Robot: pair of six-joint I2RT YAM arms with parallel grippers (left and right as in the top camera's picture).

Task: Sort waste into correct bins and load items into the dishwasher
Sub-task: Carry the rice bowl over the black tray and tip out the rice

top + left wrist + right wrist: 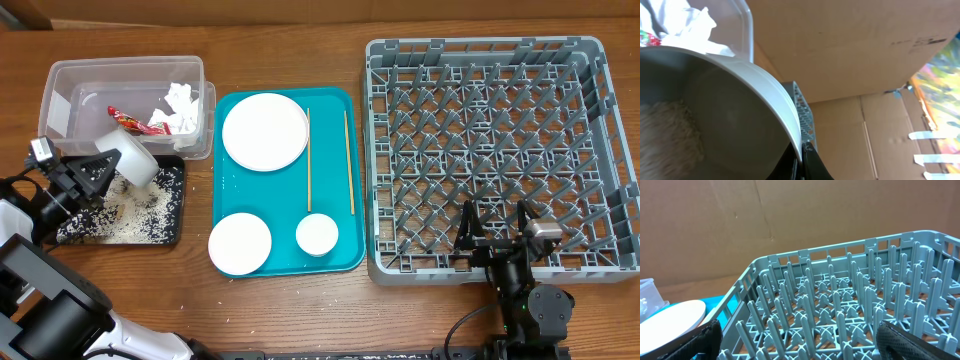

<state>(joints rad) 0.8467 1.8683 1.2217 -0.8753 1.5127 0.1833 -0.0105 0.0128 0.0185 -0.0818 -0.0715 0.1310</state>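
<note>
My left gripper (112, 165) is shut on the rim of the whitish bowl (135, 157), holding it tilted over the black tray (170, 235), where rice-like grains (130, 212) lie scattered. In the left wrist view the fingers (802, 156) pinch the bowl's rim (765, 85), with grains (665, 135) still inside. The clear tub (70, 85) holds white napkins (182, 100) and a red wrapper (128, 120). My right gripper (497, 236) is open and empty over the front edge of the grey dish rack (600, 150); its open fingers (805, 342) frame the rack's pegs (840, 305).
A teal tray (345, 255) holds a large white plate (265, 132), a smaller plate (240, 243), a small white cup (317, 234) and two chopsticks (309, 160) (348, 160). Cardboard stands behind the table (790, 220).
</note>
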